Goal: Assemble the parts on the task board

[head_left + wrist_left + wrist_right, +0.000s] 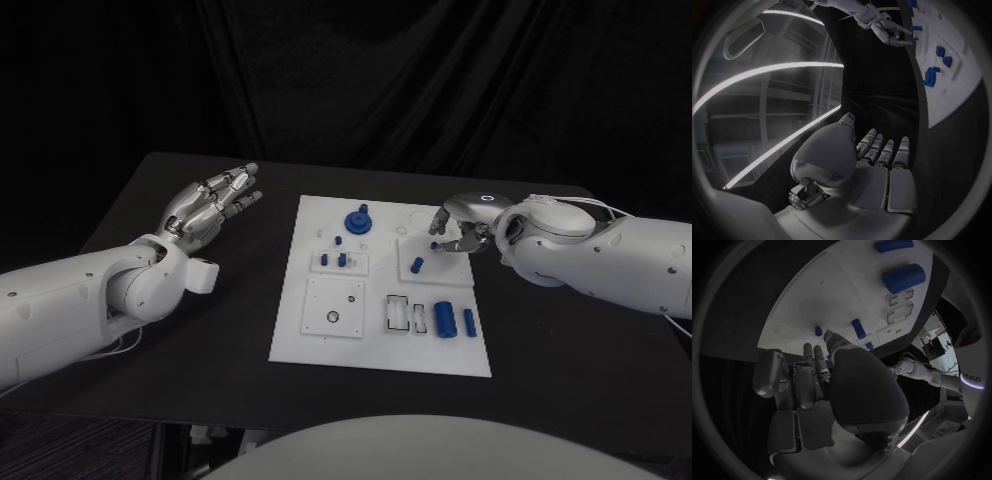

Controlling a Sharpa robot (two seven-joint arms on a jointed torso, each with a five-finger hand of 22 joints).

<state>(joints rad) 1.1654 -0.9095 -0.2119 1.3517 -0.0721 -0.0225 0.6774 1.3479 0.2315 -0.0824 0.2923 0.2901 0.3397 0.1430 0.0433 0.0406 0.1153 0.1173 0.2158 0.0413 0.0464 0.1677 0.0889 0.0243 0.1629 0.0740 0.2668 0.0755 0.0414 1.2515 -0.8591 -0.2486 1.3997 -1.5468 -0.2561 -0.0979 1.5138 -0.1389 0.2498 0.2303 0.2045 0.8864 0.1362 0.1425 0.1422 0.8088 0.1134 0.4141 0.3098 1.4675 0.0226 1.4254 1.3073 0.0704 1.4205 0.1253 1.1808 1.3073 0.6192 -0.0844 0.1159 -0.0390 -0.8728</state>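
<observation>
The white task board (329,337) lies in the middle of the black table. On it are a blue gear-like part (356,218), small blue pegs (333,260), a slanted blue peg (417,265) and two blue cylinders (444,318) near its right edge. My right hand (464,228) hovers over the board's far right corner, fingers curled down beside a tiny blue peg (431,243). In the right wrist view the fingertips (819,350) end just short of that peg (818,331); whether they pinch anything is unclear. My left hand (214,200) is raised left of the board, fingers straight and apart, empty.
The left wrist view shows my flat palm (873,170), the board's edge (954,95) with blue parts (931,76), and the right hand (886,30) beyond. Bare black table (216,330) surrounds the board; a dark curtain hangs behind.
</observation>
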